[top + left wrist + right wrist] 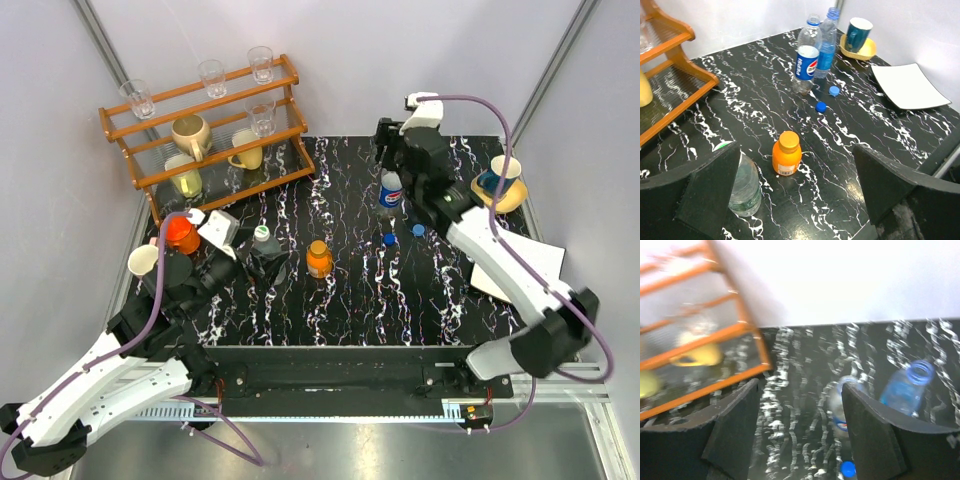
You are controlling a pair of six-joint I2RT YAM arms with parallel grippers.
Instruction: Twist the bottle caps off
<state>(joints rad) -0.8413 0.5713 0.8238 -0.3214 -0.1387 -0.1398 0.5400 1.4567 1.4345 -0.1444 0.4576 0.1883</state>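
The left fingers (705, 192) are standing wide apart and gripping nothing. The clear plastic bottle with the green label (746, 186) is sitting upright just inside one of them, close against it but not pinched. Its cap is looking to be on, so this bottle is probably the one being lined up for a hold. Just beyond, in the gap between those fingers, the squat orange plastic bottle (786, 155) is waiting upright with its orange cap on too. Over on the far side, the right fingers (735, 432) are also spread and empty, hanging above the clear bottle with the blue-red label (839, 407), which is showing between them in a blurred wrist view. Beside it the translucent blue bottle (907, 387) is showing an open neck, and from the left wrist the two are standing nearly touching at the back of the worktop. Two loose blue caps (834, 90) are lying just in front of that pair, so I'm judging both of those done and the green and orange ones left. All of this is resting on a black marble-patterned worktop (350, 300) veined in white. A white square plate (910, 85) and a teal mug (858, 30) on a yellow saucer (866, 50) are sitting off to the right, well apart from the bottles. An orange wooden rack (695, 72) of cups and glasses is taking up the far left corner, and pale plain walls are closing in the scene.
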